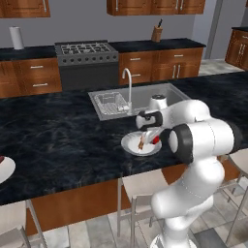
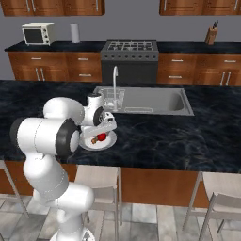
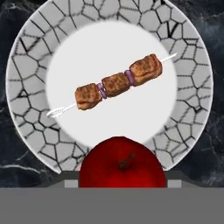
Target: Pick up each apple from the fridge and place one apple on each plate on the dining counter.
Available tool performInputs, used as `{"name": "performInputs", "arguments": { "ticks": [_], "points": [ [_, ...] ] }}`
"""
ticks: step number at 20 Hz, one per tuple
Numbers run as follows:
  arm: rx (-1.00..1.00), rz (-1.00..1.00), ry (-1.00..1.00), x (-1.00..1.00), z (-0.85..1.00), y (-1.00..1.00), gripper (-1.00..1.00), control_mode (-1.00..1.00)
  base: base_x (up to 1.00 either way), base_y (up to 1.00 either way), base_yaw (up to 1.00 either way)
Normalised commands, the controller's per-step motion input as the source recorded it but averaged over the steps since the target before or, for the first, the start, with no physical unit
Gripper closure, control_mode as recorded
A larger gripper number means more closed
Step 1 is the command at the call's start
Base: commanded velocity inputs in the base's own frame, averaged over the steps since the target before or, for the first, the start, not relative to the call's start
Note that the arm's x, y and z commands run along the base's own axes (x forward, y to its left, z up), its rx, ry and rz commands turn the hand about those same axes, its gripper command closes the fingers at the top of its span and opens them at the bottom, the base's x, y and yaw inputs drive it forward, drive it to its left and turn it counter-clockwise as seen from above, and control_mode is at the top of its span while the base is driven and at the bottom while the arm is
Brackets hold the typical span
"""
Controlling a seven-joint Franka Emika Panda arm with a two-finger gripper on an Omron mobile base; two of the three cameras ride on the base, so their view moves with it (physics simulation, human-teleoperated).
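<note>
My gripper [image 1: 154,138] is shut on a deep red apple [image 3: 122,164], low over the near side of a round white plate [image 3: 26,109] on the dining counter [image 1: 58,135]. The apple [image 1: 156,140] shows red between the fingers, and from the other side the apple [image 2: 101,137] sits above the plate [image 2: 110,140]. A meat skewer [image 3: 116,83] lies across the plate's middle. I cannot tell whether the apple touches the plate. A second white plate [image 1: 5,170] is cut off at the counter's left edge. The fridge is out of view.
The steel sink [image 1: 145,97] with its tall faucet [image 1: 129,85] and a dish rack [image 1: 110,102] lies just behind the plate. Stools [image 1: 140,186] stand under the counter's near edge. A stove [image 1: 87,60] and wooden cabinets line the back wall.
</note>
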Motion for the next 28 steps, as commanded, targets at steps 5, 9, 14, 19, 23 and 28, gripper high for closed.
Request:
{"name": "performInputs", "arguments": {
  "ticks": [5, 9, 14, 19, 23, 28],
  "points": [
    [0.0, 0.02, -0.01, 0.14, -0.47, 0.0, 1.0, -1.0, 0.0, 0.0, 0.0],
    [-0.01, 0.0, -0.09, 0.08, -0.38, 0.06, 1.0, -1.0, 0.0, 0.0, 0.0],
    [0.0, 0.0, -0.06, 0.05, -0.1, 0.05, 1.0, -1.0, 0.0, 0.0, 0.0],
    [0.0, 0.0, 0.0, 0.04, -0.08, 0.07, -1.0, -1.0, 0.0, 0.0, 0.0],
    [0.0, 0.0, 0.0, 0.03, 0.0, 0.0, -1.0, -1.0, 0.0, 0.0, 0.0],
    [0.0, 0.0, 0.0, 0.0, 0.09, 0.0, -1.0, -1.0, 0.0, 0.0, 0.0]
  ]
}}
